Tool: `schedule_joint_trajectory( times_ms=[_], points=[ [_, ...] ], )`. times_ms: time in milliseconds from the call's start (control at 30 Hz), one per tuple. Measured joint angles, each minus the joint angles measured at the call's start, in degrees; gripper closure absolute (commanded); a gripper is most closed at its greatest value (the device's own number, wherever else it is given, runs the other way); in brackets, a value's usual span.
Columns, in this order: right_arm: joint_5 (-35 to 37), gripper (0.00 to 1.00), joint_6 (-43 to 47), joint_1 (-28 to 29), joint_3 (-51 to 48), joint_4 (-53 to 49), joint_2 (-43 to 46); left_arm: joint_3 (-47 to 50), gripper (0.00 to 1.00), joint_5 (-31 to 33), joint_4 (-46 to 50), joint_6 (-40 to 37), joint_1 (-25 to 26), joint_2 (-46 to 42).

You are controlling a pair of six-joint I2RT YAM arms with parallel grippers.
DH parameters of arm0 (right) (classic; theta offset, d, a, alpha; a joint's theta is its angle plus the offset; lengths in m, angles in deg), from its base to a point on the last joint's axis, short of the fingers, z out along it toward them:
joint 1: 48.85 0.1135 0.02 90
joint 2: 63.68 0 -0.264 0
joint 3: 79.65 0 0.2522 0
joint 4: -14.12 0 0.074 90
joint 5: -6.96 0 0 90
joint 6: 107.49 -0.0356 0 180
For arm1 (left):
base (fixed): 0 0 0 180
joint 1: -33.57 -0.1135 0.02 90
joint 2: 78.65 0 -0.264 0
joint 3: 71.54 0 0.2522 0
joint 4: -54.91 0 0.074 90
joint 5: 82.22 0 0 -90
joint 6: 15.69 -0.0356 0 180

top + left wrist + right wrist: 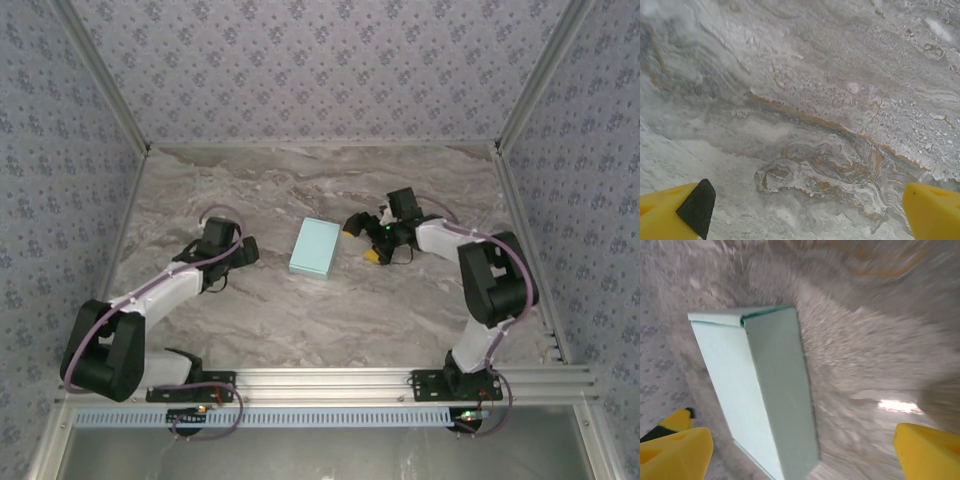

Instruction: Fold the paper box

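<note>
Blur is smearing the marble table [880, 340] in the right wrist view, yet the paper box [760, 405] is showing clearly enough, lying folded and flat with its near corner running off the bottom edge. From above it is resting between the two arms, the right gripper [360, 238] moving just beside its right edge, yellow fingers [677, 452] standing wide apart, gripping nothing, cropped at the lower corners in the right wrist view. The left gripper [243, 252] is moving at the box's left, apart from it, its fingers [935, 210] likewise spreading wide over bare marble.
</note>
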Motion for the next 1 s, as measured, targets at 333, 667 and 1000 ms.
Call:
schedule_joint_trajectory(
  times_ms=[333, 667, 1000],
  points=[
    [29.44, 0.00, 17.38, 0.31, 2.97, -12.63, 31.23, -1.77, 0.01, 27.61, -5.49, -14.71, 16.57, -16.81],
    [55.15, 0.00, 37.83, -1.11, -17.88, 6.86, 59.69, 4.22, 0.01, 19.61, -14.64, -31.91, 16.81, -34.82],
    [57.64, 0.00, 40.52, -12.98, -34.88, 22.58, 40.48, 15.56, 0.01, 10.82, -27.28, -47.15, 7.15, -17.73]
  ],
)
